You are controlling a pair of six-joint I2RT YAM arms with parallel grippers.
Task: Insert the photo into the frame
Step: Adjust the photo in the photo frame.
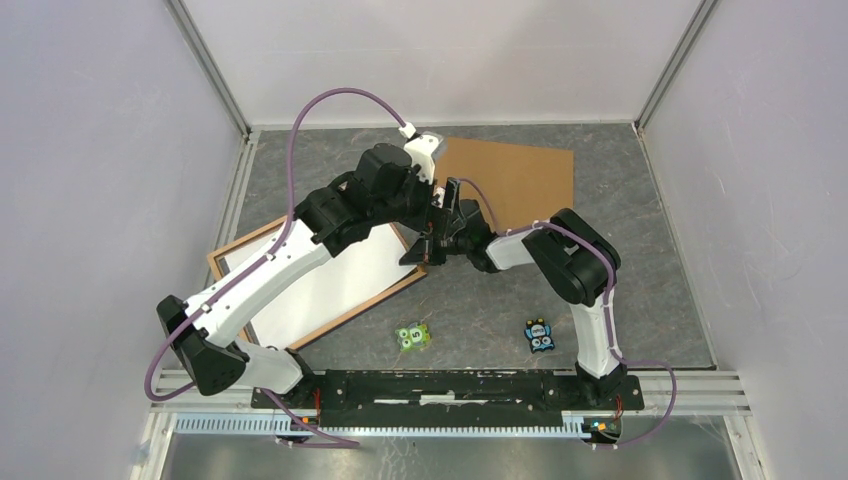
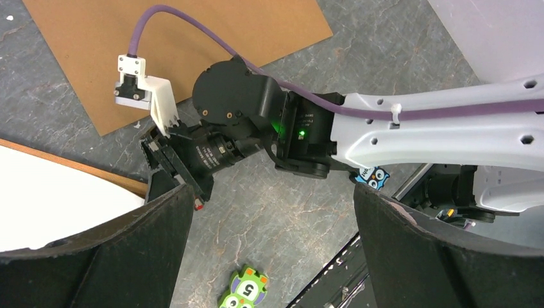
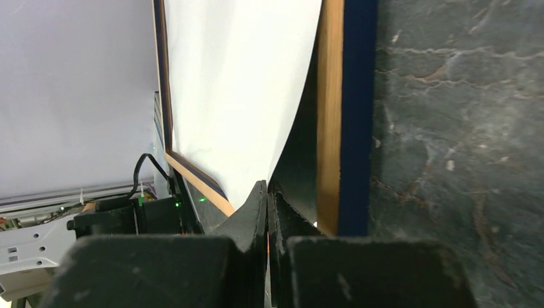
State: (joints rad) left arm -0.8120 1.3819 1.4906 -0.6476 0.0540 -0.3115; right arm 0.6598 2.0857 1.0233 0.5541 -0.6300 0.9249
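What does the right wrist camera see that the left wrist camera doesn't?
Right wrist only: the right gripper closed on the lifted edge of the photo, and the dark blue side of the frame. Left wrist only: the brown cardboard board, a green numbered toy, a blue owl toy and the right arm. Both: the photo's white back, the wooden frame rail, the grey table.

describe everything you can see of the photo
The photo is a large rectangular sheet, paper-like, showing only its plain white back, and it lies inside the frame. Near one wooden rail its edge curls upward. That raised corner tapers into the shut right gripper, which seems to pinch it.
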